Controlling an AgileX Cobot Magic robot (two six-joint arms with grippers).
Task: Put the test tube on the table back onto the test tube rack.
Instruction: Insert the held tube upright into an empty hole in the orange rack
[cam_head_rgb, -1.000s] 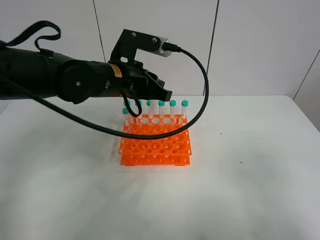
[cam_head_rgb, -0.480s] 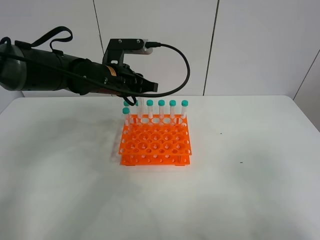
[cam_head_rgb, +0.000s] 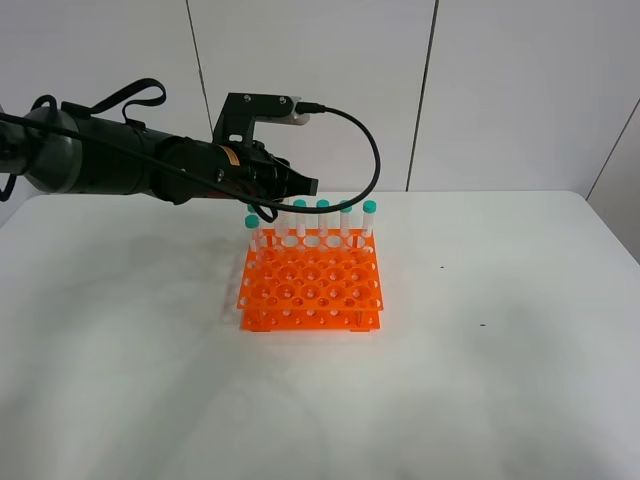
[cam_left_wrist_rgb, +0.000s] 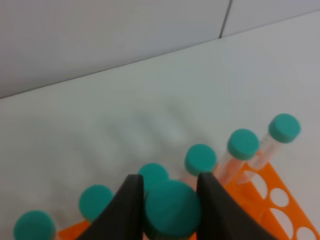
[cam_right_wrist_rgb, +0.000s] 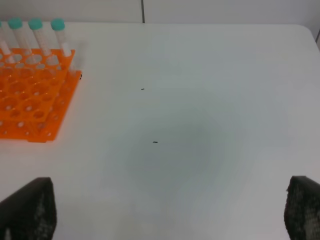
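test tube (cam_left_wrist_rgb: 172, 209): long axis upright, cap pinched between left fingers (cam_left_wrist_rgb: 131, 210), in front of test tube rack (cam_head_rgb: 310, 285) back row among capped neighbours (cam_left_wrist_rgb: 243, 144); seating depth hidden. right fingers (cam_right_wrist_rgb: 27, 210): spread wide, empty, well apart.

The test tube rack (cam_head_rgb: 312, 285) is bright orange with a grid of round holes. The test tube (cam_left_wrist_rgb: 172, 212) in the black left gripper (cam_left_wrist_rgb: 169, 190) has a teal cap, as do the clear tubes (cam_head_rgb: 346, 224) in the rack. The tabletop (cam_head_rgb: 500, 390) is plain white, flecked with tiny dark specks (cam_head_rgb: 482, 324).
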